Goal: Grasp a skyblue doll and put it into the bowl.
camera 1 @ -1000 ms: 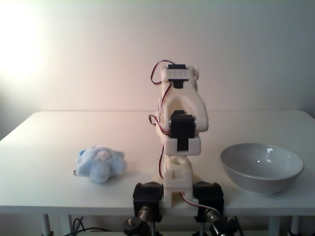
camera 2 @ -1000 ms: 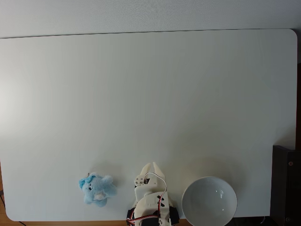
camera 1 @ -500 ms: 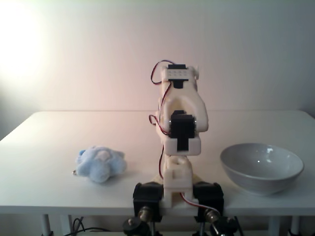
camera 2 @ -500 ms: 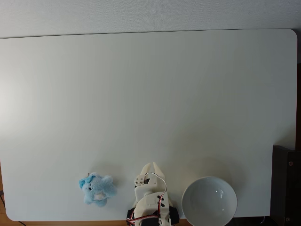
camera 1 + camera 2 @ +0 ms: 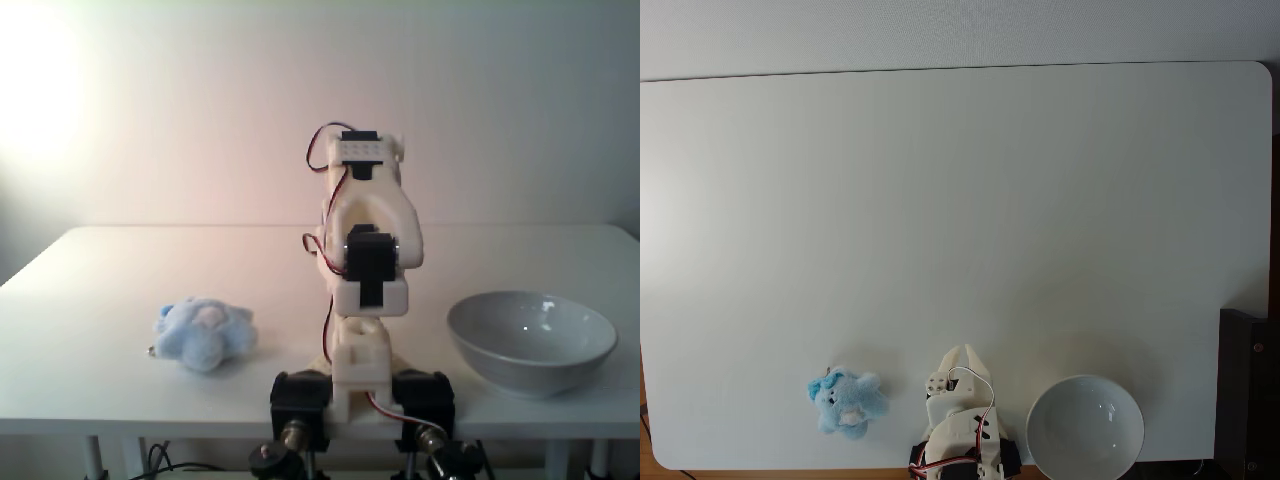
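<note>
Skyblue doll [image 5: 848, 402] on table, claw [image 5: 964, 352] closed, empty, apart from it

skyblue doll [image 5: 849, 402] on table, bowl [image 5: 1085, 428] empty

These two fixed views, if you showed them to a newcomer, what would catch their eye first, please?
Probably the white arm, folded upright at the table's near edge, its claw tucked close to the base. The skyblue doll lies on its left in both fixed views, and the bowl, with nothing inside it, sits on its right.
</note>
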Controlling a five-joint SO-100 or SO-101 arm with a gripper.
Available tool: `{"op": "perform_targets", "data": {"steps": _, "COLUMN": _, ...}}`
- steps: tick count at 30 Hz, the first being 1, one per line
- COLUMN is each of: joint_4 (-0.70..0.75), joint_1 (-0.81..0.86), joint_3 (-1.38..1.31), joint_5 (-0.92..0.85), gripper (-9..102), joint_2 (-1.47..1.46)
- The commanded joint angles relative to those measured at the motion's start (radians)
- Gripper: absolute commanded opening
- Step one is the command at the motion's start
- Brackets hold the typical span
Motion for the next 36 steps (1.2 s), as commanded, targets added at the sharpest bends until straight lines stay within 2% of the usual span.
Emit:
{"op": "perform_targets", "data": {"steps": 1, "joint_4": -0.006, "joint_1": -0.008, "joint_3": -0.026, "joint_5": 0.006, "gripper": 0, "joint_2": 0.288}}
{"op": "perform_targets", "data": {"steps": 15, "joint_4": -0.031, "joint_1": 0.000, "joint_3": -0.333, "joint_5": 0.006, "gripper": 0, "joint_2": 0.295}}
{"op": "perform_targets", "data": {"steps": 18, "joint_4": -0.130, "joint_1": 0.000, "joint_3": -0.368, "joint_5": 0.006, "gripper": 0, "joint_2": 0.295}}
{"op": "perform_targets", "data": {"steps": 24, "joint_4": -0.479, "joint_1": -0.011, "joint_3": -0.336, "joint_5": -0.008, "gripper": 0, "joint_2": 0.290}}
{"op": "perform_targets", "data": {"steps": 28, "joint_4": -0.650, "joint_1": -0.011, "joint_3": -0.282, "joint_5": -0.008, "gripper": 0, "joint_2": 0.285}}
{"op": "perform_targets", "data": {"steps": 31, "joint_4": -0.710, "joint_1": -0.011, "joint_3": -0.279, "joint_5": -0.008, "gripper": 0, "joint_2": 0.285}}
{"op": "perform_targets", "data": {"steps": 36, "joint_4": -0.718, "joint_1": -0.011, "joint_3": -0.287, "joint_5": 0.003, "gripper": 0, "joint_2": 0.285}}
